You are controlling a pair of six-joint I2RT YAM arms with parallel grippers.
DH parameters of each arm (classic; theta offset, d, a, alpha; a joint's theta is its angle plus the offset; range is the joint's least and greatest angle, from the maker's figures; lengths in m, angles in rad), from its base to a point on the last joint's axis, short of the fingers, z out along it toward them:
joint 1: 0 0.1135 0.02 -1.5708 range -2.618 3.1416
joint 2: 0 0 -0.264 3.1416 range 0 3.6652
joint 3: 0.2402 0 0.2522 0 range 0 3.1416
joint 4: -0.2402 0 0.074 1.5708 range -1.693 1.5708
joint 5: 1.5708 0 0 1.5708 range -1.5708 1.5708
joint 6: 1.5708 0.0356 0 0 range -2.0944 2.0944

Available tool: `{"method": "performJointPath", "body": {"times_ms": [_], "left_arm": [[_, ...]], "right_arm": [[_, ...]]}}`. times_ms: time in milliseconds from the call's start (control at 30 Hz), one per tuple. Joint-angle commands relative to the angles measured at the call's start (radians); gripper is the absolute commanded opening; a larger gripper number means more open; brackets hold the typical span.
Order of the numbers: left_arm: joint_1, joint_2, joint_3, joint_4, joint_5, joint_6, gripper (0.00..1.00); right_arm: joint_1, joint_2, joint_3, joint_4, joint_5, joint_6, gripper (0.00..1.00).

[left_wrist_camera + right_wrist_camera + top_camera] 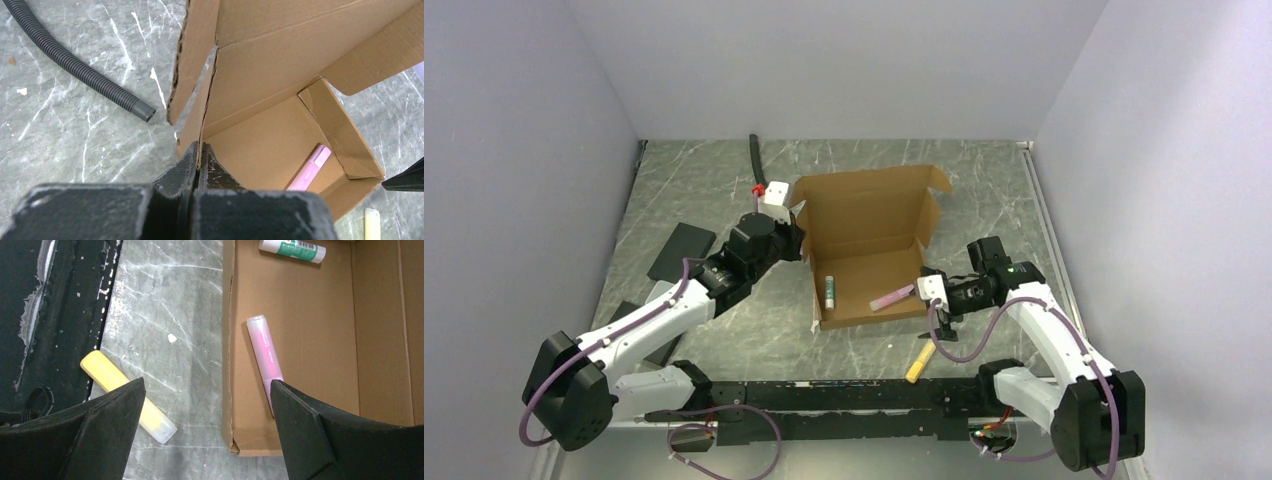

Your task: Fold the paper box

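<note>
Left end effector clamps paper box on marbled table; right end effector apart.

3 plain pale-lilac walls box in a grey marbled tabletop — soft, even light.

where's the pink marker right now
In the top view the pink marker lies on the floor of the paper box, toward its right side, beside the open right gripper; the green-labelled tube lies front to back in the box by its left wall.
</note>
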Motion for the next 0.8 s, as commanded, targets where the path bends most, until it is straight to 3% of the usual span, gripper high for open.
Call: {"method": "performJointPath", "body": {"times_ms": [0, 767], "left_arm": [[-0.006, -0.028, -0.007, 0.010, 0.004, -0.023, 0.00], [-0.007, -0.038, -0.028, 0.017, 0.014, -0.036, 0.00]], "right_arm": [[-0.041, -0.024, -0.012, -0.060, -0.104, -0.075, 1.00], [-0.079, -0.017, -0.087, -0.095, -0.055, -0.228, 0.99]]}}
